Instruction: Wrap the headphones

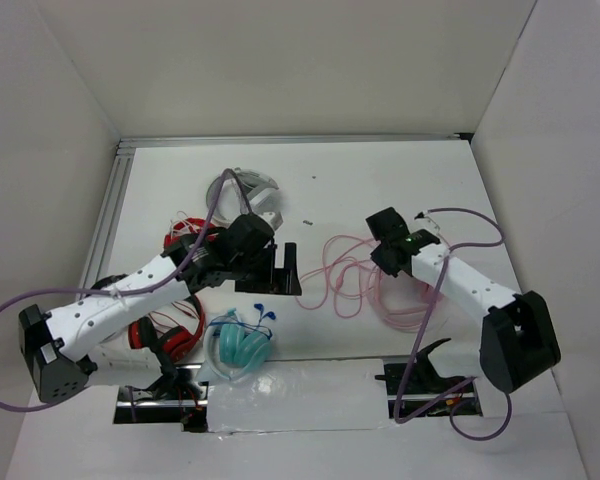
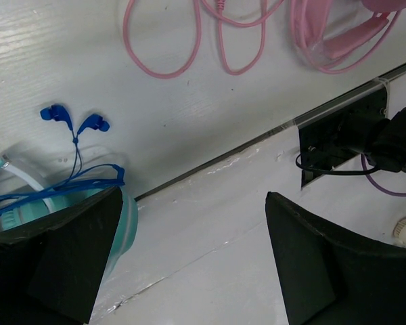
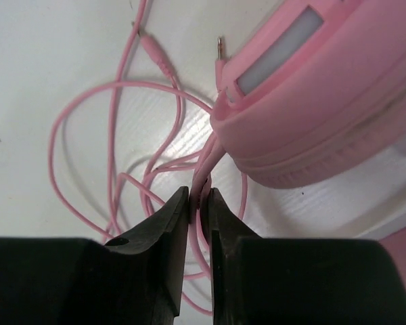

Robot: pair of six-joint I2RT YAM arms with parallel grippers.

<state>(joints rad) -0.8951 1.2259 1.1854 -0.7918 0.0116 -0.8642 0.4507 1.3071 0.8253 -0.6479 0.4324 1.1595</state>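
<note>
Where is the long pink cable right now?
In the top view the pink cable sprawls in loops right of centre, beside the right arm; its fingers pinch a strand next to the pink earcup.

The left gripper [image 2: 195, 203] gapes wide, while the right gripper [image 3: 198, 203], arm angled inward, pinches the pink cable [image 3: 204, 162] between its fingers.

pink headphones [image 3: 325, 95]: smooth plastic shell with a soft satin sheen, a paler panel set in it. the cable [image 3: 81, 115] looks thin and rubbery, its plug tip [image 3: 220, 46] bare shiny metal. fingers [image 3: 155, 257] are matt black plastic. the white table [image 2: 189, 101] is painted and faintly streaked. teal headphones [image 1: 242, 347] look like translucent plastic.
</note>
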